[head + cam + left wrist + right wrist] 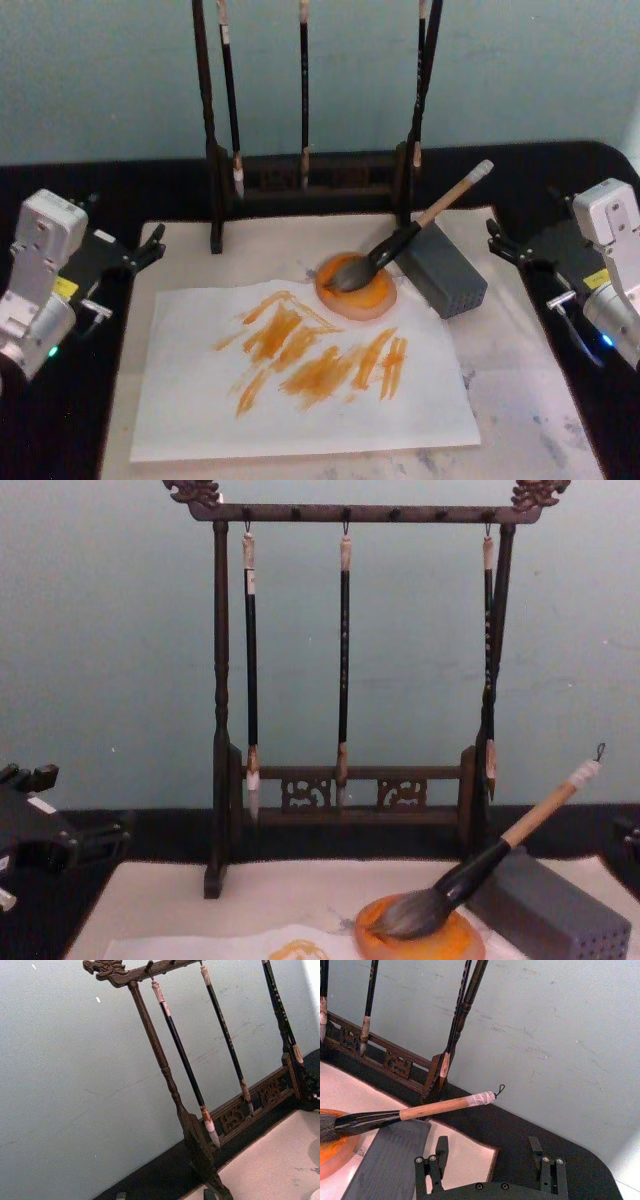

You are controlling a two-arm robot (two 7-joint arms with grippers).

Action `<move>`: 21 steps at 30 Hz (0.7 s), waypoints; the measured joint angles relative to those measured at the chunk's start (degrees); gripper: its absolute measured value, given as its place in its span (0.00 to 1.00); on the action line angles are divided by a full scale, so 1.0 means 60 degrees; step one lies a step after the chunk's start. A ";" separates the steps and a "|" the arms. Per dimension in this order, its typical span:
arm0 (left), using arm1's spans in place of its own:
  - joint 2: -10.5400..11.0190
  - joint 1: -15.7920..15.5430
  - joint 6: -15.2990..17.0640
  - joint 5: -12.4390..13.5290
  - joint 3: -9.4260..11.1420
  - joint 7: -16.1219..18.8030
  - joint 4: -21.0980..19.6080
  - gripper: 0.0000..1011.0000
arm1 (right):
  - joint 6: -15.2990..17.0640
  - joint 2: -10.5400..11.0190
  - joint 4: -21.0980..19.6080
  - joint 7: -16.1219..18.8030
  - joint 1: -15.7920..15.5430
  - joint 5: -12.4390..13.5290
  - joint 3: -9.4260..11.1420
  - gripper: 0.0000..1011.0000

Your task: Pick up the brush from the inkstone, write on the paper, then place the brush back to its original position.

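One brush (400, 242) on inkstone (376, 298), nearer right claw (498, 243) than left claw (152, 248).

A black surface (150, 185) carries a beige felt mat (520, 380), with a dark carved wooden brush stand (310, 180) planted at the mat's far edge. On the mat lie a thin whitish paper sheet (200, 410) streaked with orange, a small round orange dish (372, 298) at the sheet's far edge, and a grey rectangular block (445, 270) just beside the dish.
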 joint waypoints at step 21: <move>0.0000 0.0000 0.0000 0.0000 -0.0001 0.0000 0.0000 0.99 | -0.0001 0.0009 0.0000 -0.0001 0.0000 -0.0002 -0.0001 0.99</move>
